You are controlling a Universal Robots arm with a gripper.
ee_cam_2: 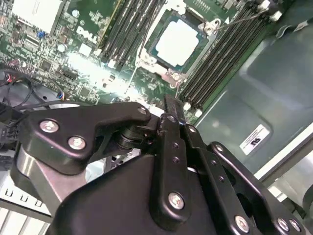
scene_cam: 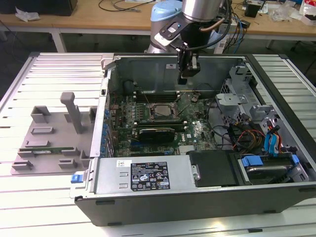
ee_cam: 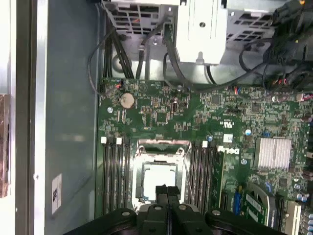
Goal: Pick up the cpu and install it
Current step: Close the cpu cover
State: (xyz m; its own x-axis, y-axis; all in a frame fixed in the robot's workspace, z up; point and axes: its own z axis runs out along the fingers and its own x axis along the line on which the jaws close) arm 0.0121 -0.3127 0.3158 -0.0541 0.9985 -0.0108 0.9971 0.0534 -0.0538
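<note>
The cpu lies flat in the motherboard socket inside the open computer case, its silver-grey top facing up; it also shows in both wrist views. My gripper hangs above the board, a little toward the case's back wall and the exterior view's right of the socket, clear of the cpu. Its black fingers are pressed together with nothing between them, and in the second wrist view the gripper points down at the board beside the socket.
Memory slots flank the socket on both sides. Cables and a drive cage crowd the exterior view's right of the case, with a power supply at the front. A grey fixture plate with an upright post lies left of the case.
</note>
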